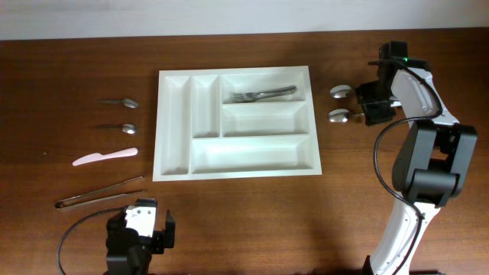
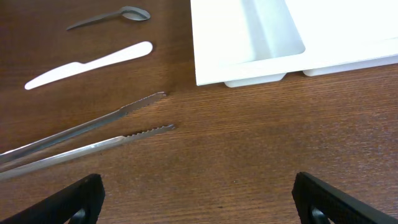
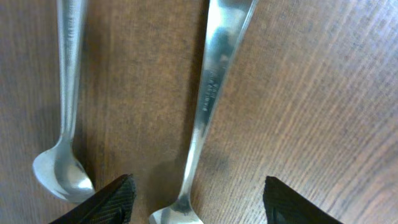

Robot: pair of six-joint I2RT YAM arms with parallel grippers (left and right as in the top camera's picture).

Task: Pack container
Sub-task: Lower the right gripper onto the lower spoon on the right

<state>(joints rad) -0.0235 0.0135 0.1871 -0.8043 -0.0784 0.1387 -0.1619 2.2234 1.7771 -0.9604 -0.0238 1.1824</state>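
The white five-compartment container [image 1: 237, 174] lies mid-table, with a metal fork [image 1: 263, 95] in its upper right compartment. Two metal spoons [image 1: 341, 92] [image 1: 339, 116] lie just right of it. My right gripper [image 1: 373, 103] is low over their handles and open. In the right wrist view one spoon's handle [image 3: 208, 106] lies between the open fingers [image 3: 196, 202], and the other spoon [image 3: 65, 93] lies just outside the left finger. My left gripper [image 1: 145, 229] is open and empty near the front edge, below the tongs [image 1: 99, 193]. Its fingers [image 2: 199, 199] are spread over bare wood.
Left of the container lie two small spoons [image 1: 122, 101] [image 1: 120, 128] and a pale plastic knife [image 1: 105, 157]. The left wrist view shows the tongs [image 2: 87, 137], the knife [image 2: 87, 64], one spoon [image 2: 112, 17] and the container's corner [image 2: 249, 68].
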